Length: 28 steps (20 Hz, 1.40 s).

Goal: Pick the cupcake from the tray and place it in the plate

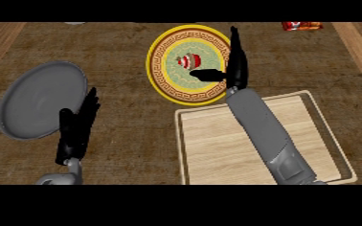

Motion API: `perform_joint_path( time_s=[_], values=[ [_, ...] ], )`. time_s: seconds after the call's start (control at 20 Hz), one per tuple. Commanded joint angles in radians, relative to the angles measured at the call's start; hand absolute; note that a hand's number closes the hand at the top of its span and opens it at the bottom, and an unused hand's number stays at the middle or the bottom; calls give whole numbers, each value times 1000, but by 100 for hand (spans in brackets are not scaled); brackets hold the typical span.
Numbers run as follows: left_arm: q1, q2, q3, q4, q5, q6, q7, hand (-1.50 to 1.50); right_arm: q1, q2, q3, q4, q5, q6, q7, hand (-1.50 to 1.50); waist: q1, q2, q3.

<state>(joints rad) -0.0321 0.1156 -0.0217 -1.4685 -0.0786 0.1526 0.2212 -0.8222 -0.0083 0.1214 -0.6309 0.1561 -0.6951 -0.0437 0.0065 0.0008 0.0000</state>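
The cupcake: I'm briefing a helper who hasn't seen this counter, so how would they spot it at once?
Look at the far middle of the brown wooden counter, beyond the pale wooden tray, for the round yellow-rimmed patterned plate. At its centre sits the small red-and-white cupcake, beside the right robot hand. The plain grey plate at the left holds nothing.

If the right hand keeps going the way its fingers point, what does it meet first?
Nothing obvious: the right hand points along the plate's right rim toward the far counter edge. The cupcake sits left of that line. Height is unclear.
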Motion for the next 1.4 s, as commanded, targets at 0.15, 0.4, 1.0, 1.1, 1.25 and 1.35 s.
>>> perform_joint_path(
  time_s=[0.15,0.4,1.0,1.1,1.25,1.35],
  values=[
    [6,-30,-13,-24,-19,13,9,0,-8,-45,-46,43,21,18,16,-150,2,0,0],
    [14,-27,-11,-47,-20,-4,32,0,109,-60,-25,-69,60,8,28,-150,-5,-2,0],
    [-38,-42,30,47,-30,3,-2,0,266,-106,-58,-292,104,12,86,-150,-10,-2,0],
    [-44,-24,53,87,-11,-25,-39,0,257,-121,-61,-288,133,-9,135,-150,-10,-2,-1],
    [-36,-7,47,1,-18,-33,33,0,222,-148,-108,-239,126,19,115,-150,-3,-1,0],
    [9,-35,29,18,-28,-24,-29,0,359,-137,-80,-339,140,9,92,-150,-7,-2,0]
  ],
)
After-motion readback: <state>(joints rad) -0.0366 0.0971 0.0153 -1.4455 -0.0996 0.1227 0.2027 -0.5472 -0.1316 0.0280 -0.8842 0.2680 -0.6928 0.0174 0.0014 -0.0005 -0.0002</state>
